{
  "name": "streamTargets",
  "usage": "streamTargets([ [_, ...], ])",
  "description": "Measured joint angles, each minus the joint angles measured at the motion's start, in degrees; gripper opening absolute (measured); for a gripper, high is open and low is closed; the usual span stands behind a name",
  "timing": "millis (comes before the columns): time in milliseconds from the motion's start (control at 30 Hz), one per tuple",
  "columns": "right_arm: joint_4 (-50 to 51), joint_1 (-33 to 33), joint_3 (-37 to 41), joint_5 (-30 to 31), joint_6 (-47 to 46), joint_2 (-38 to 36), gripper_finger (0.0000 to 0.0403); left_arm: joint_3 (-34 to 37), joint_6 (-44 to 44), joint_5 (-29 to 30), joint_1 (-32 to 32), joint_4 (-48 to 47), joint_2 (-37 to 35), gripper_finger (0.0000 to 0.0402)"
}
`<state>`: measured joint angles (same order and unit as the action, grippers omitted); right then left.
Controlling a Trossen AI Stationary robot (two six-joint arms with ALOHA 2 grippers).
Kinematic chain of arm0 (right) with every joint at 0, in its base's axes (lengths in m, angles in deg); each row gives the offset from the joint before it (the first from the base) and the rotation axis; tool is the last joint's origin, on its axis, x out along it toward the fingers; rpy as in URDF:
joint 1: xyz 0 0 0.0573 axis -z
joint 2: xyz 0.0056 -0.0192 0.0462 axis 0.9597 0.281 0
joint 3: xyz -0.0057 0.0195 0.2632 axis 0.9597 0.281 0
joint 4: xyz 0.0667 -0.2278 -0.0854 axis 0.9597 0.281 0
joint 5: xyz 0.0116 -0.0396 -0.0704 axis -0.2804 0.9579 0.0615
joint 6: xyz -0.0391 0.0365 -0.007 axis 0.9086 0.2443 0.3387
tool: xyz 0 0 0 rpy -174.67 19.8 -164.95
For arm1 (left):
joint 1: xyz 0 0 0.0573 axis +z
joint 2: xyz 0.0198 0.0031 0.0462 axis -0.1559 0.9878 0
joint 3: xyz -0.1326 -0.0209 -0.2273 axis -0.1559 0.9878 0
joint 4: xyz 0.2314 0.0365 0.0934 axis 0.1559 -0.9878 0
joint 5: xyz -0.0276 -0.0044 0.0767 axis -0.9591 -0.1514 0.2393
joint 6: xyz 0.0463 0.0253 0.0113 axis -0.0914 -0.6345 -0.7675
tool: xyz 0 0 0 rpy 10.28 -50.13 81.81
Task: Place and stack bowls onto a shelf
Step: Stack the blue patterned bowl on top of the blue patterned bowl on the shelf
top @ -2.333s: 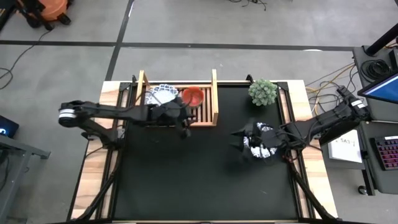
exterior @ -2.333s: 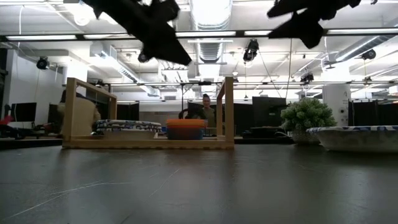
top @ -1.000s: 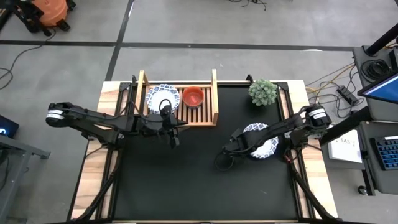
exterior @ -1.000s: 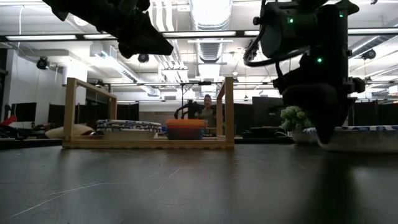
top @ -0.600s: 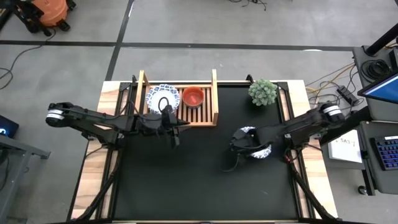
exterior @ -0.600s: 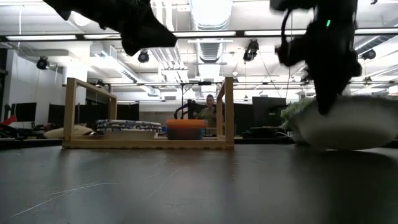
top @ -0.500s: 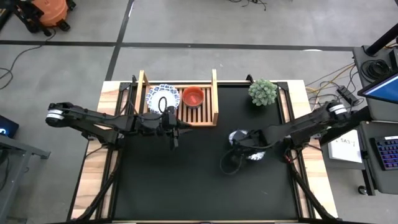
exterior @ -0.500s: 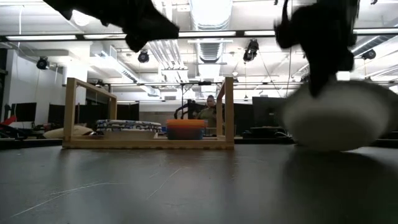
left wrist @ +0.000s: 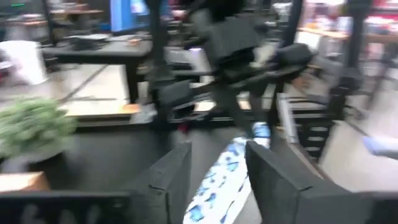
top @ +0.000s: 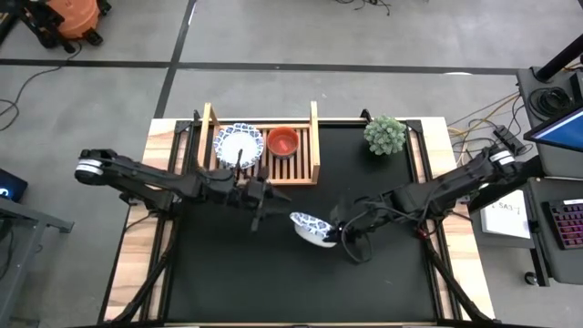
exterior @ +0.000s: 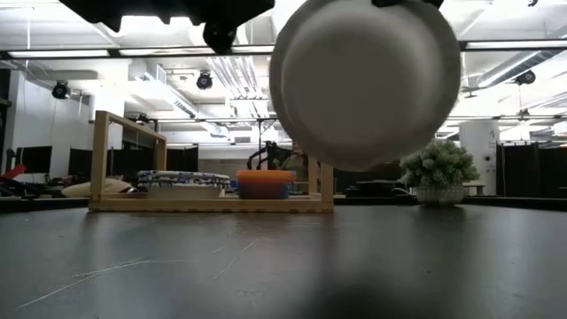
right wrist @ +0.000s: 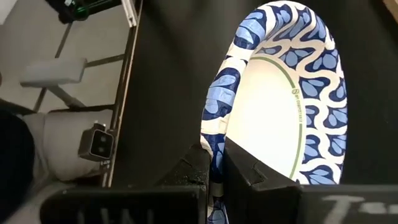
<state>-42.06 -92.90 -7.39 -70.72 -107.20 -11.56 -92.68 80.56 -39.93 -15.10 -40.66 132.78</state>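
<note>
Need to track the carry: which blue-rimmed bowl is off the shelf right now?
The blue-rimmed bowl tilted in the right gripper, mid-table; the other bowl lies flat on the shelf beside the red bowl.

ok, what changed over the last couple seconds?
The right claw shut on the rim of the patterned bowl at the table's right side, lifted it and carried it toward the middle, tilted on edge. The left claw pulled back from the shelf to meet it. The shelf's patterned bowl, red bowl and plant stayed put.

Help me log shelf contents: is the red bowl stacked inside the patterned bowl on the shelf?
No. In the high view the red bowl sits beside the patterned bowl on the shelf, not inside it.
</note>
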Motion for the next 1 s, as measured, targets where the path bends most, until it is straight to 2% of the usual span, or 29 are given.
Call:
streamTargets([
  [100,-0.94,0.11,0.02,-0.4,1.87,0.73,0.0013,0.01,-0.71,-4.57,-0.57,1.39,2.15,0.0164],
  [200,-1.05,0.11,0.04,-0.72,2.89,0.85,0.0013,-0.26,-1.2,-5.63,-0.89,1.38,4.54,0.0181],
  [367,-2.47,0.11,0.07,-0.98,3.36,0.88,0.0013,-2.4,-1.27,-6.35,-0.98,1.69,9.41,0.0185],
  [533,-2.39,0.11,0.07,-0.98,3.37,0.7,0.0013,-5.53,-2.37,-11.8,-0.98,0.93,14.3,0.0178],
  [700,-2.34,0.11,0.07,-0.96,3.53,0.81,0.0013,-8.38,-2.8,-13.5,-0.98,-0.21,17.34,0.0139],
  [933,-1.95,0.11,0.11,0.7,3.87,0.83,0.0015,-8.85,-3.09,-14.13,-1.07,-2.02,16.88,0.0024],
  [1000,-2.17,0.11,0.11,1.26,4.22,0.83,0.0027,-8.83,-2.71,-14.13,-1.09,-2.1,16.74,0.0009],
])
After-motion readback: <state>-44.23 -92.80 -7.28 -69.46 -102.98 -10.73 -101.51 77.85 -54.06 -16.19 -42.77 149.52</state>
